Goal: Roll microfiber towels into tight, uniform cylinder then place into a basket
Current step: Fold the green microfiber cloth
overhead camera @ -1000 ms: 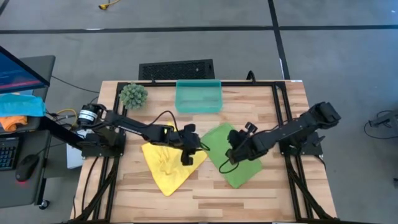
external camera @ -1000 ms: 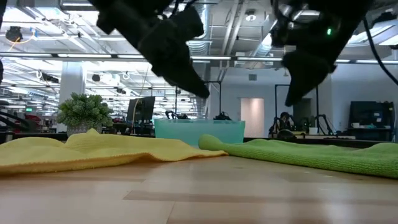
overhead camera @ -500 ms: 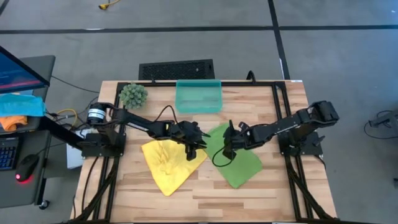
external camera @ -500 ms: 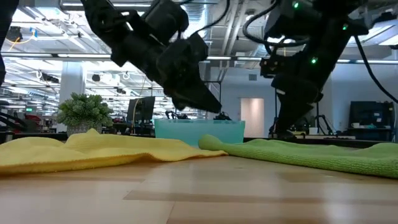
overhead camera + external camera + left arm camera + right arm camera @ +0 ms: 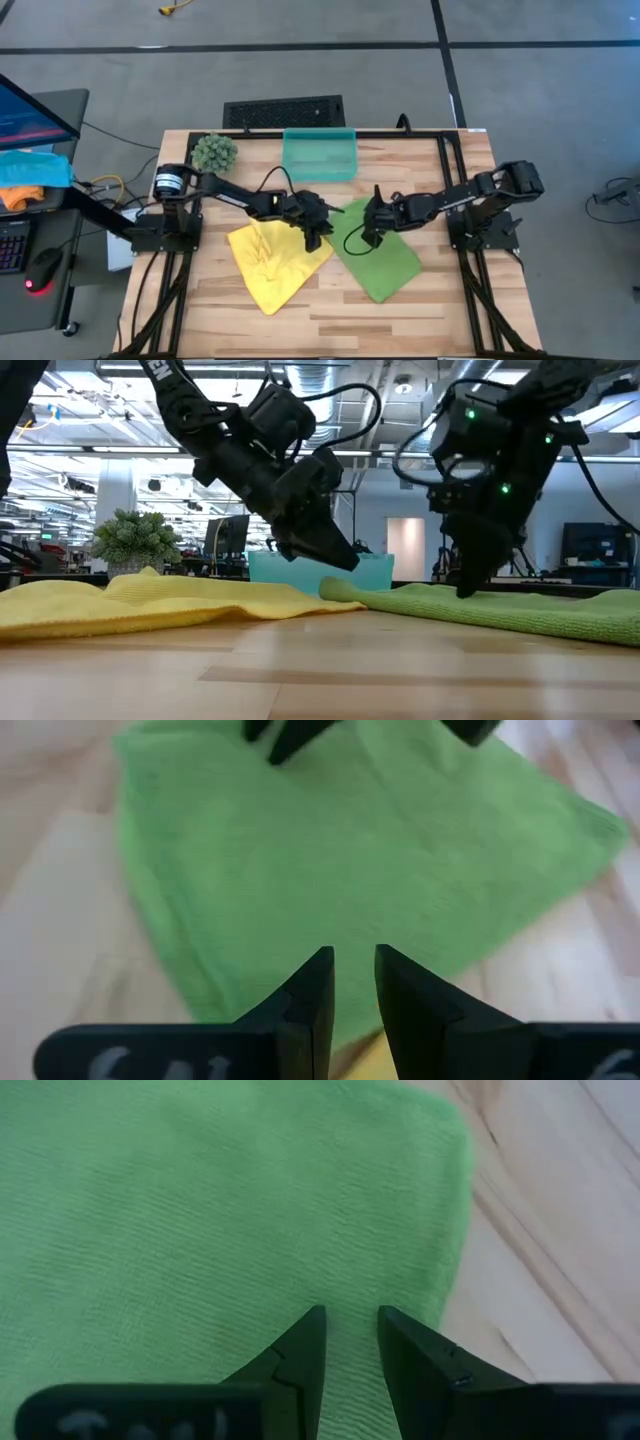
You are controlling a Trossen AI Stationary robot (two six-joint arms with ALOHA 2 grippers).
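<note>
Wooden table (image 5: 440,300), yellow towel (image 5: 270,265), green towel (image 5: 385,265), teal basket (image 5: 319,155), both arms' fingers slightly apart, open-plan room

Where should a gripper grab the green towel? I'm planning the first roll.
Probably the green towel's free corner nearest the basket, coming from above: it lies flat like a diamond, and both the right gripper and left gripper hang near that end.

Both arms reach inward, low; left gripper (image 5: 318,240) and right gripper (image 5: 368,238) fingers slightly parted.
</note>
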